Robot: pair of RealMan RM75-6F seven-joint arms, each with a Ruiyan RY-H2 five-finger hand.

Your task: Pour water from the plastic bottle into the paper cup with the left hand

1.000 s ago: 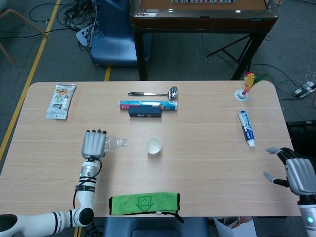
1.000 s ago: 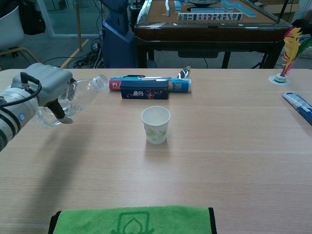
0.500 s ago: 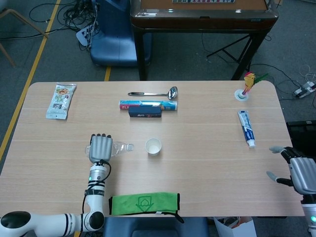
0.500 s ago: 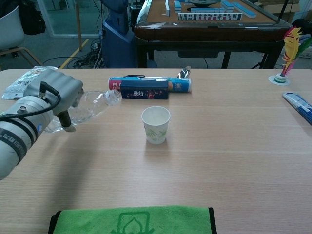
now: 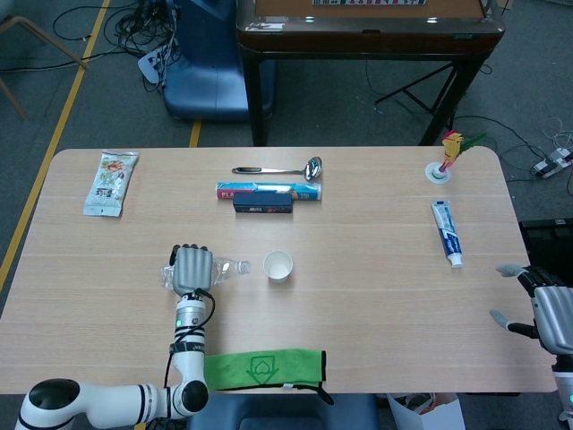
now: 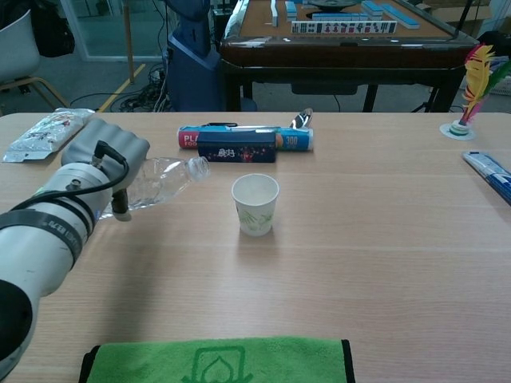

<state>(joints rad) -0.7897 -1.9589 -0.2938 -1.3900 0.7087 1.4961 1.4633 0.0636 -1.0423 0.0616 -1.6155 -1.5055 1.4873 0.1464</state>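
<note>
We see green cloth (image 5: pixel 262 368) at near edge, snack packet (image 5: pixel 110 183) far left, spoon (image 5: pixel 280 169) behind boxes, toothpaste tube (image 5: pixel 446 231) right.

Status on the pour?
Left hand grips plastic bottle, tilted, mouth short of paper cup. Right hand open, idle. Path clear.

This is looking like a robot test room, a kind of lab. A wooden tabletop (image 5: pixel 376 269) is standing on a grey floor (image 5: pixel 89 107) with yellow tape lines (image 5: pixel 55 134) running across it. Black cables (image 5: pixel 134 27) are lying in tangles on the floor, next to a power strip (image 5: pixel 150 61). A mahjong table (image 6: pixel 335 32) with tiles on it is standing behind. Small everyday things are lying spread out, like a snack bag (image 5: pixel 111 183), a spoon (image 5: pixel 282 169) and toothpaste (image 5: pixel 446 232).
</note>
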